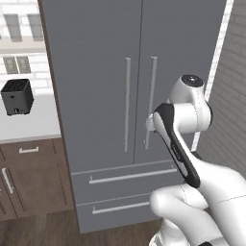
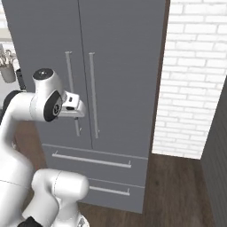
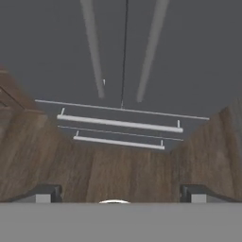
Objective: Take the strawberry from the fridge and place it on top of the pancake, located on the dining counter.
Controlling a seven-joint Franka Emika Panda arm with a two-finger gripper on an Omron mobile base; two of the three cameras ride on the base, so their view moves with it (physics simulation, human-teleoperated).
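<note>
The fridge [image 1: 120,96] stands shut, both doors closed with the 2 long handles [image 1: 140,103] side by side at the centre seam, and 2 drawers [image 1: 125,190] below them. The gripper [image 3: 121,194] hangs just in front of the doors at about the middle of the handles, its fingertips [image 3: 45,193] spread wide apart and holding nothing. The strawberry is presumably behind the closed doors, so its exact place cannot be told. The step in hand looks like the very first: approaching the fridge to open it. The next move likely calls for bringing the open fingers around 1 handle ahead of the hand, closing on it, and pulling the door outward.
</note>
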